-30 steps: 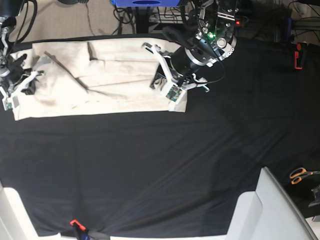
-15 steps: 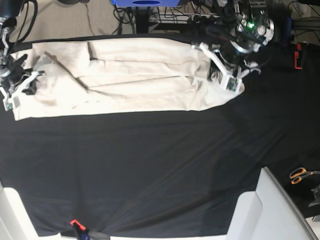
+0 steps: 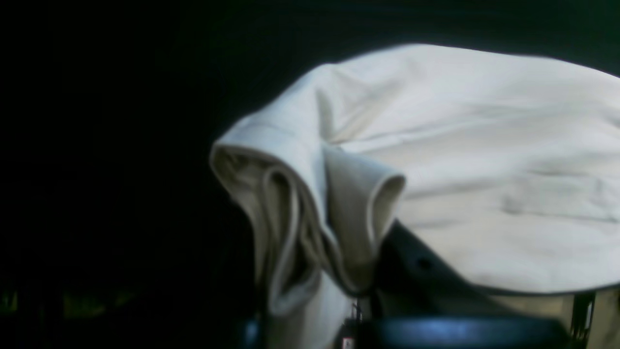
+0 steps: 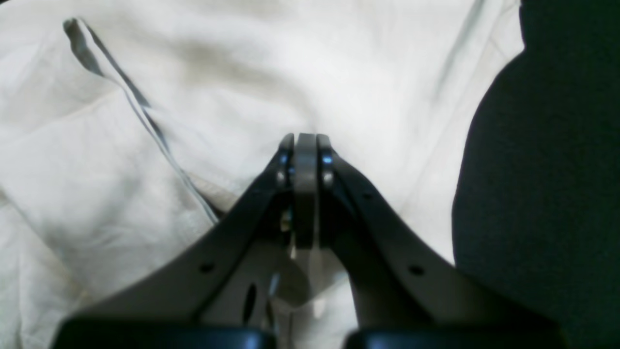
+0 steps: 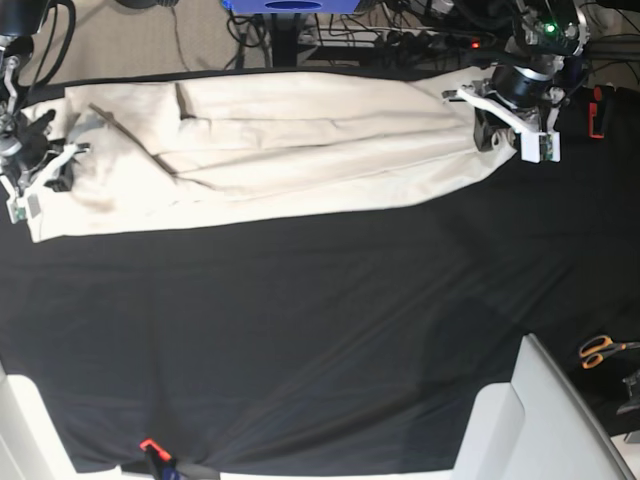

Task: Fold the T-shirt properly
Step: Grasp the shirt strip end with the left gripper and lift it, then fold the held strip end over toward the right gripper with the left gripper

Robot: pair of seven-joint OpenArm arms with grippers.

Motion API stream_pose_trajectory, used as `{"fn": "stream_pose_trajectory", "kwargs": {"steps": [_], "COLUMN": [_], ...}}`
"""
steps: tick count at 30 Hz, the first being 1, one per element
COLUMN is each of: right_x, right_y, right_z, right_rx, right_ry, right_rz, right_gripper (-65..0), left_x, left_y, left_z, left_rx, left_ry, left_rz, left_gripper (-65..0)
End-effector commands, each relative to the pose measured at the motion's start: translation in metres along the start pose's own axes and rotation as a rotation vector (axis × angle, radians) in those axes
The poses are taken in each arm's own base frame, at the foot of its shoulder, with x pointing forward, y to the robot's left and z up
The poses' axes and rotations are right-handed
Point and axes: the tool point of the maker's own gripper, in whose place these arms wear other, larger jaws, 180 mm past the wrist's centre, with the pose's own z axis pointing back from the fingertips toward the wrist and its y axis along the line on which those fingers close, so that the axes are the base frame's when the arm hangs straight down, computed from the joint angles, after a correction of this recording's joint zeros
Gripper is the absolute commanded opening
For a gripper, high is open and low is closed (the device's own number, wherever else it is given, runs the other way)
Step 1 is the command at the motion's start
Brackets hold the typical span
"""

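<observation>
The T-shirt lies stretched in a long band across the top of the black-covered counter, running from the upper left of the base view to the upper right. At the upper right, the left gripper has its fingers pinched on a bunched fold of the cream cloth. At the far left edge, the right gripper has its fingers pressed fully together over the shirt, and whether any cloth is caught between them cannot be told.

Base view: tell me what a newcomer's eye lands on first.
A long cream T-shirt stretched across the far edge of the black table cover, pinched between two arms. The left gripper clamps bunched fabric at the view's right end; the right gripper pins the opposite end. Orange-handled scissors lie at the right edge.
</observation>
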Motion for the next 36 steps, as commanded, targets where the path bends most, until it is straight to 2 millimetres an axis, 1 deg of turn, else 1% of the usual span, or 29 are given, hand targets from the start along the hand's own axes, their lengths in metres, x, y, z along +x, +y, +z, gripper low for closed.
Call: {"fn": "stream_pose_trajectory", "kwargs": {"steps": [1,3,5,6,8,11,15,17,19,21,24,26,27,29,31,34,36], "right_x": [0.014,0.013,0.013,0.013,0.013,0.007,0.007,0.007,0.007,0.008,0.009,0.009,0.008,0.008,0.008,0.009,0.010], "right_y": [-0.008,-0.007,-0.007,-0.007,-0.007,-0.007,-0.007,-0.007,-0.007,-0.007,-0.007,-0.007,-0.007,-0.007,-0.008,-0.009,-0.009], "right_z": [0.004,0.003,0.003,0.003,0.003,0.005,0.005,0.005,0.005,0.005,0.004,0.004,0.005,0.005,0.005,0.005,0.005], "right_rx": [-0.011,-0.009,-0.009,-0.009,-0.009,-0.008,-0.008,-0.008,-0.008,-0.008,-0.008,-0.008,-0.008,-0.009,-0.012,-0.013,-0.013], "right_ry": [-0.039,-0.039,-0.039,-0.039,-0.039,-0.026,-0.026,-0.026,-0.026,-0.028,-0.030,-0.030,-0.028,-0.028,-0.029,-0.031,-0.032], "right_rz": [0.011,0.011,0.011,0.011,0.011,0.010,0.010,0.010,0.010,0.010,0.010,0.010,0.010,0.011,0.009,0.009,0.010], "right_gripper": [-65.0,-65.0,-65.0,-65.0,-65.0,-65.0,-65.0,-65.0,-65.0,-65.0,-65.0,-65.0,-65.0,-65.0,-65.0,-65.0,-65.0], "left_x": [0.010,0.010,0.005,0.005,0.009,0.011,0.015,0.013,0.012,0.010,0.019,0.019,0.017,0.009,0.003,-0.003,-0.006], "left_y": [-0.004,-0.005,-0.007,-0.009,-0.004,0.000,-0.004,-0.008,-0.019,-0.035,-0.065,-0.083,-0.091,-0.103,-0.120,-0.148,-0.162], "left_z": [0.002,0.002,0.002,0.001,-0.001,-0.002,-0.006,-0.008,-0.013,-0.019,-0.028,-0.035,-0.040,-0.051,-0.060,-0.068,-0.072], "left_rx": [-0.014,-0.027,-0.040,-0.050,-0.050,-0.049,-0.057,-0.051,-0.062,-0.094,-0.170,-0.214,-0.229,-0.234,-0.262,-0.326,-0.357], "left_ry": [-0.046,-0.051,-0.016,-0.005,0.008,0.028,0.029,0.033,0.045,0.058,0.053,0.064,0.076,0.119,0.151,0.191,0.210], "left_rz": [0.014,0.034,0.054,0.071,0.104,0.134,0.133,0.169,0.194,0.206,0.186,0.181,0.194,0.238,0.246,0.227,0.210], "left_gripper": [-65.0,-65.0,-65.0,-65.0,-65.0,-65.0,-65.0,-65.0,-65.0,-65.0,-65.0,-65.0,-65.0,-65.0,-65.0,-65.0,-65.0]}}
